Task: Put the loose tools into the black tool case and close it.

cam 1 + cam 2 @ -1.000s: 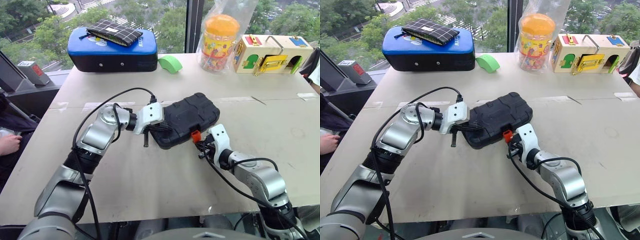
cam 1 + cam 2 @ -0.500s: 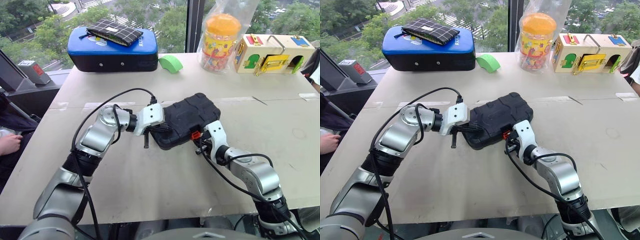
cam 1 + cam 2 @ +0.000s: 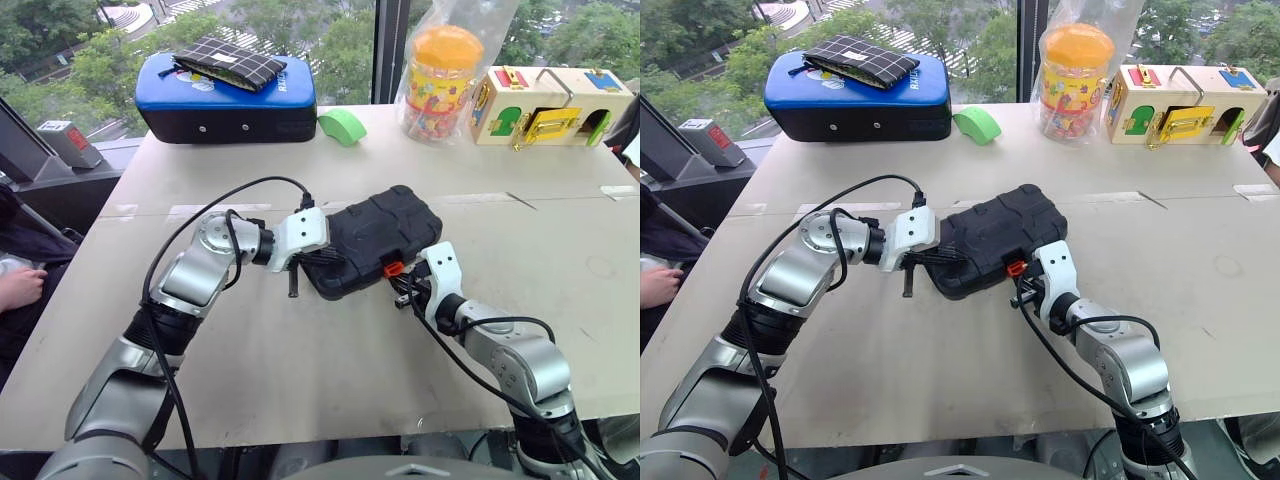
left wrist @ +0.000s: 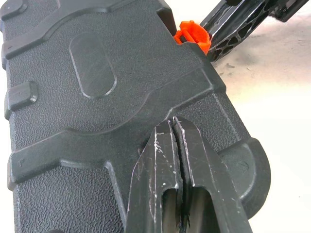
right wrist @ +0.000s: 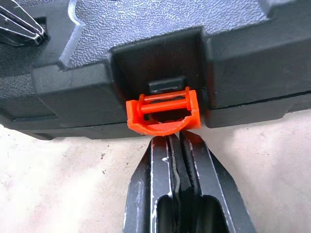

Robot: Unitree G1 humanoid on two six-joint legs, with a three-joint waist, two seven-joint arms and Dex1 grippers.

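Table free near side; blue case, jar, toy box block far edge.

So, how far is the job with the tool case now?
No loose tools lie on the table, and the black tool case has its lid down. The left gripper, shut, presses on the lid while the shut right gripper touches the orange latch, which looks unfastened. Latching remains.
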